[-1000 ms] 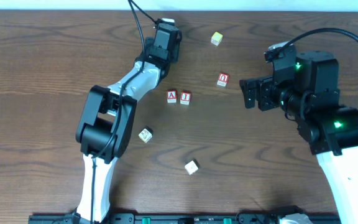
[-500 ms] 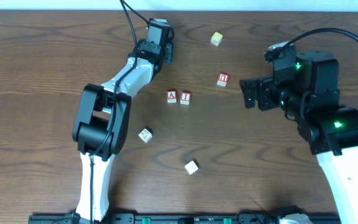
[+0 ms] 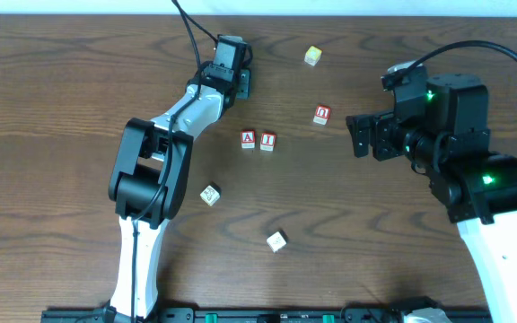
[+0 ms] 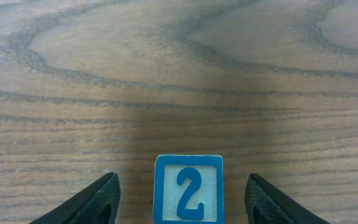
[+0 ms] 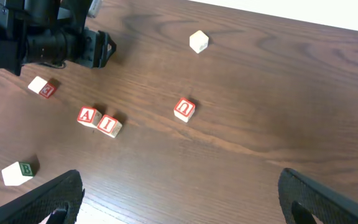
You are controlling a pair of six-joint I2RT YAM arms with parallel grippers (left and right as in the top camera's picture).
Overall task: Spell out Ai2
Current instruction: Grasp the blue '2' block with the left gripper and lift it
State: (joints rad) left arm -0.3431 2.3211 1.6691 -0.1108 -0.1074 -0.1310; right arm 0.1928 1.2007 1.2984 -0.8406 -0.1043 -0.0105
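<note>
Left wrist view first: the 2 block sits flat on the desk, blue numeral facing the camera, right between the fingers of the left tool. The tool is spread wide, with a clear strip of wood on each side of the block, so neither finger touches it. From overhead that block is hidden under the left tool, out near the far edge of the desk.

Nearer and to the right of that tool, well apart from it, the A block and I block stand side by side, a small gap between them, A on the left. The U block lies off to the right of the I block and a little farther back, apart from it. A pale yellow block sits farther back again.

On the near side, the B block rests left of the pair, and another pale block lies nearest of all. A red-edged block shows only in the right wrist view, beside the left arm; its letter is too small to read.

The right tool hangs at the right, fingers wide apart, gripping nothing, facing the U block.
</note>
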